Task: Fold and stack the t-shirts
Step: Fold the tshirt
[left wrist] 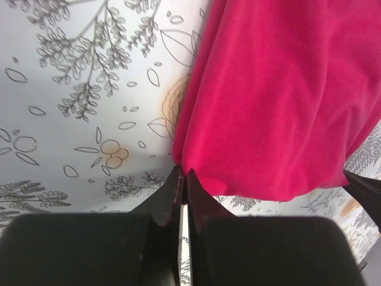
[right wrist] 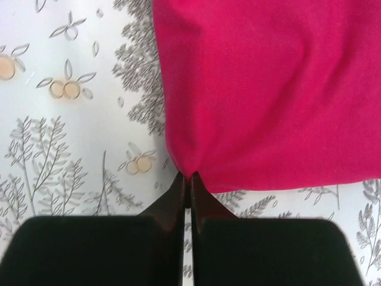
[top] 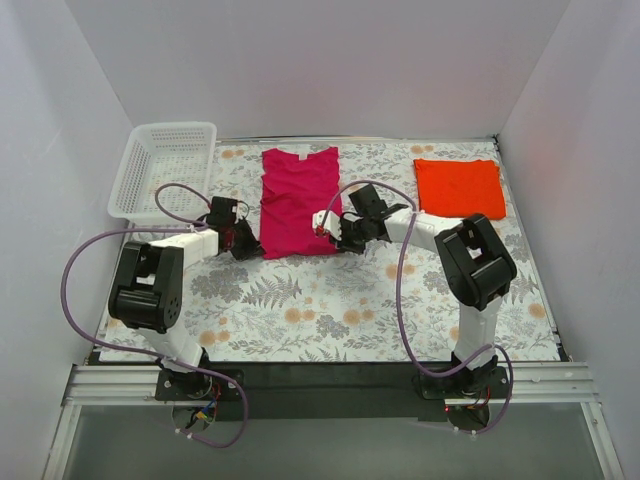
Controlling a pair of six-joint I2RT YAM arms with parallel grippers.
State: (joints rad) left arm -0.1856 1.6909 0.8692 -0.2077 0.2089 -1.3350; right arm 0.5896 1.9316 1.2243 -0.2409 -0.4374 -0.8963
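- The pink shirt (top: pixel 298 200) lies flat on the flower-patterned table (top: pixel 330 300), a little left of the middle. Its neck end points toward the far wall and its bottom edge faces the arms.
- The left gripper (top: pixel 243 240) sits at the near left corner of the pink shirt. In the left wrist view the left gripper (left wrist: pixel 183 174) has its jaws pressed together, with that corner of pink cloth (left wrist: pixel 280 95) pinched between the tips.
- The right gripper (top: pixel 322 225) sits at the near right corner of the same shirt. In the right wrist view the right gripper (right wrist: pixel 190 176) is also clamped tight, with the corner of pink cloth (right wrist: pixel 268 89) caught at the fingertips.
- At both corners the cloth bunches to a small point where it is pinched, and soft creases run away from each point across the fabric.
- The orange shirt (top: pixel 460 188) lies in the far right corner of the table as a neat, flat rectangle. It is well apart from the pink shirt, and neither gripper touches it.
- A white basket (top: pixel 175 127) stands at the far left corner, near the pink shirt but not touching it.
- Both arms reach inward from their bases at the near edge, one to each side of the pink shirt's bottom edge, and purple cables (top: pixel 68 275) loop alongside them.
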